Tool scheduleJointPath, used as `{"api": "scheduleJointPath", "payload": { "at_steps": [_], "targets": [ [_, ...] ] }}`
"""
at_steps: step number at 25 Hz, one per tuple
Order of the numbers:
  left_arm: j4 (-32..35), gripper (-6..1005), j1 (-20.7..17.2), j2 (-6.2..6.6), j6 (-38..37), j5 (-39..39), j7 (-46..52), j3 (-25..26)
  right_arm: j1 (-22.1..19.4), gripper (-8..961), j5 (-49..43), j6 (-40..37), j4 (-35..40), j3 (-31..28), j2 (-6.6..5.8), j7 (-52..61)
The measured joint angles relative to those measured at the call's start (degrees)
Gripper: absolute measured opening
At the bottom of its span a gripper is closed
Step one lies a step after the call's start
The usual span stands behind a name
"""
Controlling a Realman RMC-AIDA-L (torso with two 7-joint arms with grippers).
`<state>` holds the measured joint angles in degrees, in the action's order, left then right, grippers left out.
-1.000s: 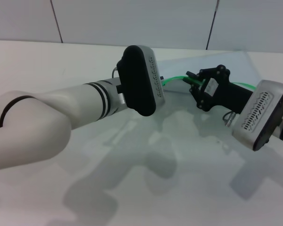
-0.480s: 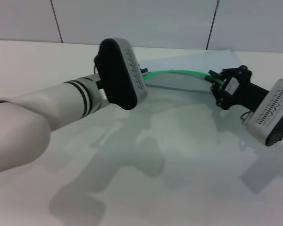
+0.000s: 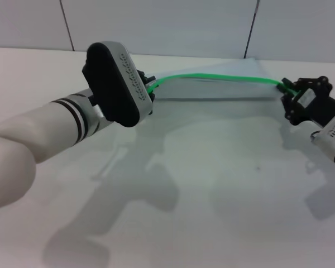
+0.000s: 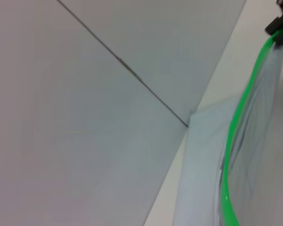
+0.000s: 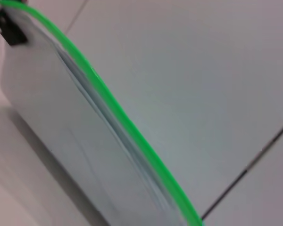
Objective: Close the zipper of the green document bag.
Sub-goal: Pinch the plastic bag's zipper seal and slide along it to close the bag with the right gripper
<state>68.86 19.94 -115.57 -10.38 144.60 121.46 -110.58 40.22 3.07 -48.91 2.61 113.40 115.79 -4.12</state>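
Note:
The green document bag [image 3: 223,90], a translucent pale pouch, hangs stretched between my two grippers above the table. Along its top edge runs the zipper [image 3: 218,77], a thin bright green strip. My left gripper [image 3: 149,86] is shut on the bag's left end, mostly hidden behind its wrist housing. At the strip's right end my right gripper [image 3: 288,90] is shut on the zipper; the slider tab is hidden there. In the left wrist view the zipper [image 4: 236,136] edges the bag [image 4: 259,155]. The right wrist view shows the zipper [image 5: 113,99] and the bag [image 5: 61,113] too.
A white table [image 3: 212,195] lies under both arms, with their shadows on it. Behind it stands a pale panelled wall [image 3: 156,22] with dark seams.
The grippers have moved apart: the left one leftward, the right one rightward along the green strip. The visible strip between them is much longer and the bag more spread out.

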Motion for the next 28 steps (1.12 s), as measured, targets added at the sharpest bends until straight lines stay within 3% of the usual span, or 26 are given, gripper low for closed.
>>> {"api": "scheduleJointPath", "payload": {
  "at_steps": [11,23,28],
  "targets": [
    [2.2,54,-2.4,-0.02,0.1,0.6,0.0,1.5,-0.1,195,0.0,0.0,-1.4,-8.3,-0.04,-4.7],
    [2.5,49,-3.1,-0.38,1.0,0.7,0.0,2.4,-0.7,229,0.0,-0.4,-0.9,-10.8,0.18,-5.3],
    [2.4,50,-3.1,-0.44,3.4,0.2,0.3,2.9,-1.0,243,0.1,-1.5,-0.8,-22.7,0.82,-7.4]
  ]
}}
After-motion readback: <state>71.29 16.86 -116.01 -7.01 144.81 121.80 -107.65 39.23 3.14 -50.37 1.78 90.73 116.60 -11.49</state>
